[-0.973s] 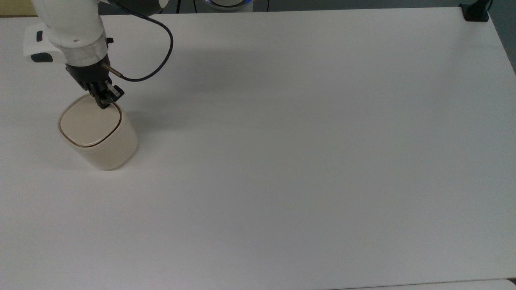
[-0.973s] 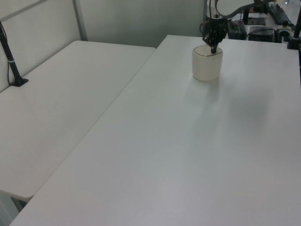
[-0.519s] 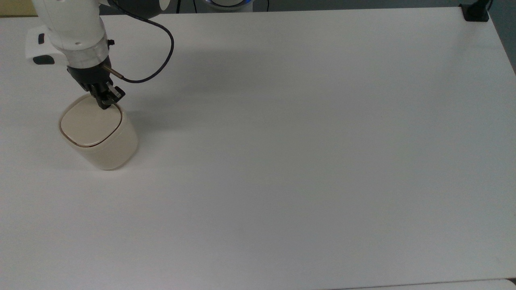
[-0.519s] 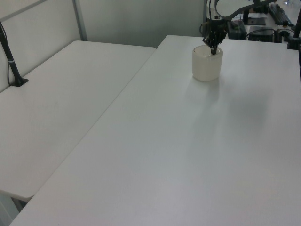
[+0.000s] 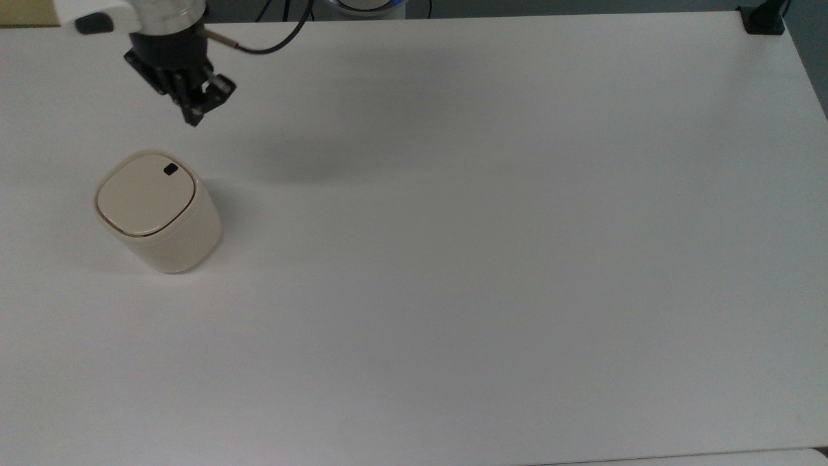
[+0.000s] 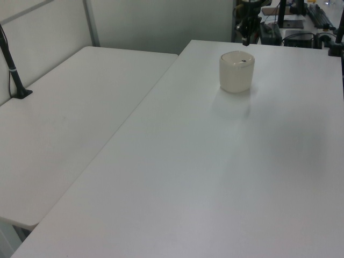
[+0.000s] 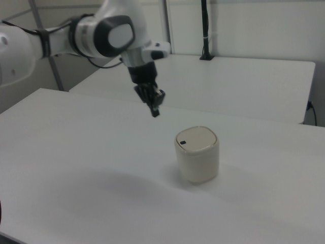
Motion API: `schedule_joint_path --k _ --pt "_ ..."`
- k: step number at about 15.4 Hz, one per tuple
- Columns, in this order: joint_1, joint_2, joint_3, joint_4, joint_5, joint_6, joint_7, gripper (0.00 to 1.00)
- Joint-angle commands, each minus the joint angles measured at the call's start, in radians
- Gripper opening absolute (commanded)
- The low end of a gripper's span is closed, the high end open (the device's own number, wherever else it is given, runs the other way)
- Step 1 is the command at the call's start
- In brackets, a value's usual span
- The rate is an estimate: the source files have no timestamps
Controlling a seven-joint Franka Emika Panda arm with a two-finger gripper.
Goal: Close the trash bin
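The trash bin [image 5: 157, 210] is a small cream-beige tub with rounded corners, standing near the top view's left edge. Its flat lid [image 5: 143, 194] lies level on the rim, and a small black square mark [image 5: 171, 169] shows on the lid's far corner. The trash bin [image 6: 236, 72] sits far back in the left view, and the trash bin [image 7: 198, 157] stands right of centre in the right view. My gripper [image 5: 195, 119] hangs in the air above and beyond it, fingers together and holding nothing. In the right view my gripper [image 7: 155, 113] is up and to the left of the lid.
The white table [image 5: 466, 259] stretches wide to the top view's right of the bin. A black clamp [image 5: 763, 19] sits at its far right corner. A second white table [image 6: 64, 118] with a black post [image 6: 13, 70] adjoins in the left view.
My gripper has lifted off the lid's far corner and risen up and away from the bin. The black mark it covered now shows. The bin has not moved.
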Motion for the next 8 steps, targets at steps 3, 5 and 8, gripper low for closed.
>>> schedule_joint_path --k 3,5,8 --pt "0.162 -0.141 -0.008 -0.033 0.018 -0.178 -0.131 0.01" --pt "0.21 -0.17 -0.009 -0.035 0.018 -0.215 -0.131 0.02" --pt "0.265 -0.195 -0.017 -0.035 0.018 -0.25 -0.133 0.12"
